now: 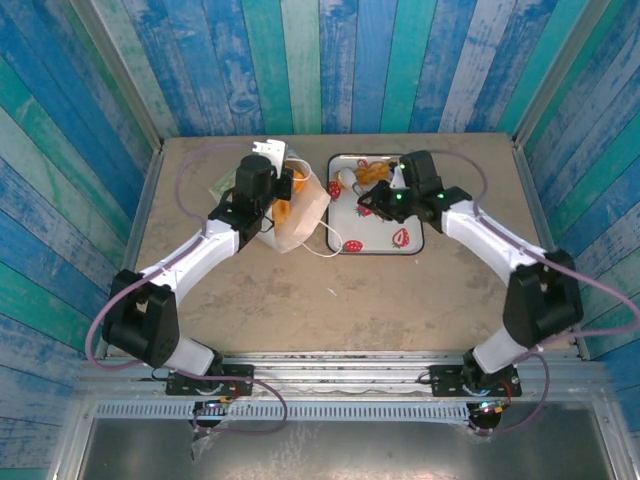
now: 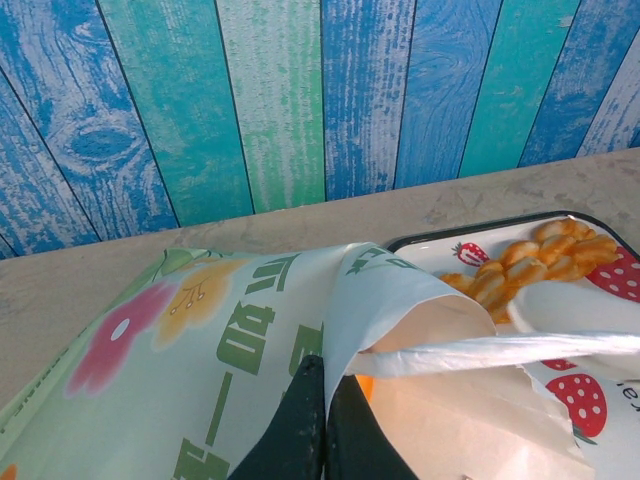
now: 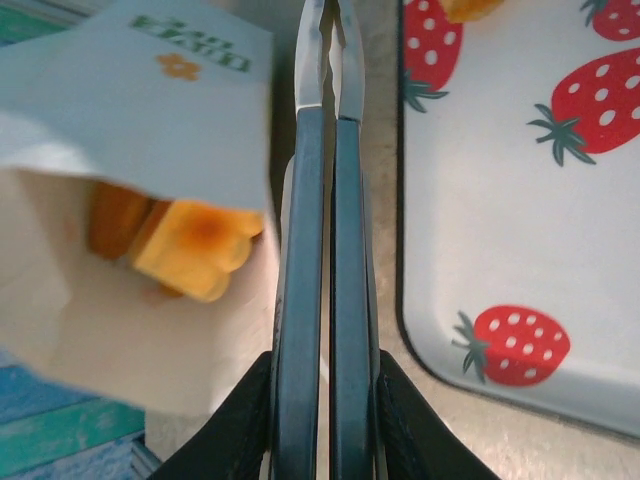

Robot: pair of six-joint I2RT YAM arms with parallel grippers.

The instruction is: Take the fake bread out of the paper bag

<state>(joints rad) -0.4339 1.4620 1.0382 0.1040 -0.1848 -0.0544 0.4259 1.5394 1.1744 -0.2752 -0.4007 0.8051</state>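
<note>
On my left, the left gripper point(image 2: 325, 375) has its fingers pressed together on the rim of the paper bag point(image 2: 230, 350), pinching the paper at the gaping mouth. The bag sits on the table point(image 1: 330, 300), just left of the strawberry tray point(image 3: 520, 200). Its printed face carries a pink flower, a yellow flower and green lettering running sideways, which I cannot read from the left wrist view. In the right wrist view a line of green capitals sits upside down beside a small orange flower, too blurred to make out. Some fake bread point(image 3: 195, 250) lies inside the bag: a square orange toast beside a darker piece. The right gripper point(image 3: 328, 30) is nearly closed, over the tray. Twisted rolls point(image 2: 520, 268) lie on the tray beside a printed strawberry. Small dark letters at the tray's right edge are cut off.
</note>
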